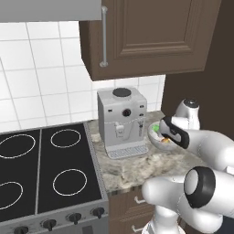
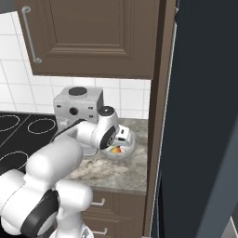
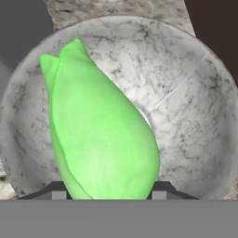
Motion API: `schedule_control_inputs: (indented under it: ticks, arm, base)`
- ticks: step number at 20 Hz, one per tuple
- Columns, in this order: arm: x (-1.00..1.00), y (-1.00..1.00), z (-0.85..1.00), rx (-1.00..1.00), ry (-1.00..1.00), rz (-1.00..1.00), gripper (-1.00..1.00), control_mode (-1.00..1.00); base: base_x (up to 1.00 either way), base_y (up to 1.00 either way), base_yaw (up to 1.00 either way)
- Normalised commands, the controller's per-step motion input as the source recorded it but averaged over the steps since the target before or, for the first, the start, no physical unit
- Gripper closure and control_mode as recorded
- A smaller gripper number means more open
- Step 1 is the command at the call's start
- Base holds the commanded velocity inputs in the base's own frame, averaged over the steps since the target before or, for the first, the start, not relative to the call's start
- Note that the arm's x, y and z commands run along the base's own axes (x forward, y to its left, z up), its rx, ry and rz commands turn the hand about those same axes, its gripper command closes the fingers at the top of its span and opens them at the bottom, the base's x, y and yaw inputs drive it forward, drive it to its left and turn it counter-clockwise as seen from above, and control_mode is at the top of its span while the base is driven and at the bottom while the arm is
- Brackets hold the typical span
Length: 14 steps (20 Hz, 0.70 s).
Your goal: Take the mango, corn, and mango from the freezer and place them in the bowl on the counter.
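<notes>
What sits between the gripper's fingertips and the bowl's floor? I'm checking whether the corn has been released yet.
In the hand view, the green-husked corn lies between the fingertips, over the bowl. Whether it is gripped is unclear.

Table sits between stove on its left and freezer on its right. Coffee machine at the table's back left, against the wall, under the wall cabinet. Bowl just right of it, toward the back right corner (corn between the end effector tips, over the bowl).
</notes>
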Motion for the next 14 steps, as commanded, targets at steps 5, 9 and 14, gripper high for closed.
schedule_control_inputs:
  ticks: [5, 9, 14]
  arm:
    - [0.09, 0.0, -0.34, 0.0, 0.02, 0.0, 1.0, -1.0]
    - [0.05, 0.0, -0.23, 0.0, 0.04, 0.0, 1.0, -1.0]
    - [0.03, 0.0, -0.22, 0.0, 0.05, 0.0, 1.0, -1.0]
  base:
    - [0.0, 0.0, 0.0]
    - [0.0, 0.0, 0.0]
    - [0.0, 0.0, 0.0]
